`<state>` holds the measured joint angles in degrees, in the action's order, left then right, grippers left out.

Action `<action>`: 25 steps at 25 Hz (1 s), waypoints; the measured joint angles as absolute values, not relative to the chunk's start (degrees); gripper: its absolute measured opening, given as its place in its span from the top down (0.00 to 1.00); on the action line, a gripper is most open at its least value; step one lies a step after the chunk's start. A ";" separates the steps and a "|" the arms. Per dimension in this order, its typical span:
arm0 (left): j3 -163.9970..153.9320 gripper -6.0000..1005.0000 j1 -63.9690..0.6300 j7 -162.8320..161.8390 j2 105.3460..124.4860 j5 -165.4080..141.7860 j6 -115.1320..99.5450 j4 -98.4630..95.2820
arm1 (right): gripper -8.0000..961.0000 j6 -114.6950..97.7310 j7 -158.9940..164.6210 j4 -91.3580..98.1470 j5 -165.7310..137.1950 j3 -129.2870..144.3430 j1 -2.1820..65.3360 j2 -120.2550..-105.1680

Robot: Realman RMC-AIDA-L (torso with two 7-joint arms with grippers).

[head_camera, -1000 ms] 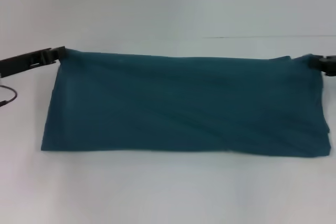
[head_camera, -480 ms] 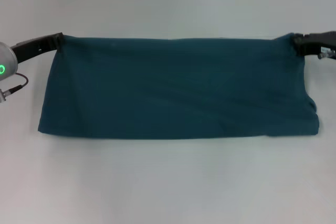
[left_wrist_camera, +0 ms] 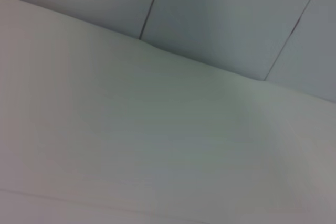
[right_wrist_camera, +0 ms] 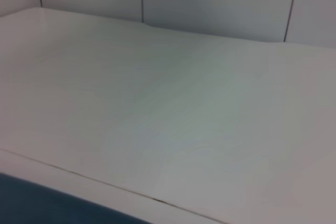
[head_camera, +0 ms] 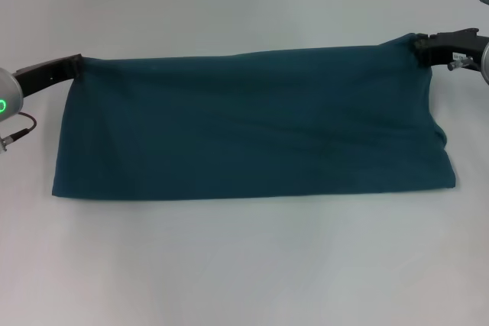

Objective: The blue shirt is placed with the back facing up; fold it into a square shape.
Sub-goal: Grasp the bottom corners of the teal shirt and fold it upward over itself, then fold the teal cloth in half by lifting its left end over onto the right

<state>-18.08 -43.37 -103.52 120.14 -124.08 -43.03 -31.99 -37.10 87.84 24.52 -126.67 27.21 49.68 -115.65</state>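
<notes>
Now mid-fold: left gripper point(head_camera: 79, 63) & right gripper point(head_camera: 419, 43) each pinch a top corner of the big dark teal-blue knit shirt point(head_camera: 252, 124), hanging w/ its lower edge on the white table point(head_camera: 244, 265); next, prob. lay it over evenly.

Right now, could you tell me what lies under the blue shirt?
The white table shows around the blue shirt, held at its far corners by the left gripper and right gripper. Anything beneath is covered.

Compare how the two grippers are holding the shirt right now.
The left gripper pinches the blue shirt at its far left corner; the right gripper pinches the far right corner. The right corner sits higher in the head view than the left. Both are shut on cloth, stretching the far edge taut.
</notes>
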 joint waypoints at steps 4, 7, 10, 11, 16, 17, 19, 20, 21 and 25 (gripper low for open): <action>-18.24 0.88 -43.60 -103.39 120.14 -124.02 -42.92 -31.71 | 0.84 -36.81 87.83 24.40 -126.65 27.31 49.81 -115.66; -18.27 0.88 -43.83 -103.36 120.36 -123.63 -42.32 -31.62 | 0.83 -34.78 87.65 24.36 -126.64 27.34 49.83 -116.18; -18.29 0.87 -43.96 -102.92 120.93 -122.95 -41.82 -31.70 | 0.82 -32.11 87.22 24.35 -126.64 27.37 49.84 -116.74; -18.28 0.87 -44.02 -102.69 121.06 -122.57 -41.57 -31.70 | 0.81 -31.69 87.05 24.35 -126.64 27.39 49.83 -116.92; -18.28 0.83 -43.93 -102.12 121.71 -119.60 -38.55 -31.70 | 0.80 -28.21 86.46 26.20 -126.64 27.42 49.56 -118.28; -18.28 0.78 -43.85 -102.05 121.74 -119.03 -37.91 -31.65 | 0.79 -27.84 86.32 26.57 -126.64 27.43 49.47 -118.45; -18.28 0.69 -43.71 -102.02 121.80 -118.48 -37.35 -31.57 | 0.78 -27.51 86.36 27.12 -126.64 27.42 49.27 -118.54; -18.28 0.64 -43.63 -102.01 121.89 -118.29 -37.25 -31.59 | 0.78 -27.56 86.58 27.38 -126.64 27.41 49.16 -118.51; -18.28 0.62 -43.50 -102.01 122.00 -118.18 -37.25 -31.69 | 0.78 -27.87 86.93 27.59 -126.64 27.36 49.06 -118.42; -18.28 0.54 -42.92 -102.00 122.19 -118.14 -38.20 -32.23 | 0.49 -30.77 90.20 28.38 -126.65 27.36 48.02 -117.69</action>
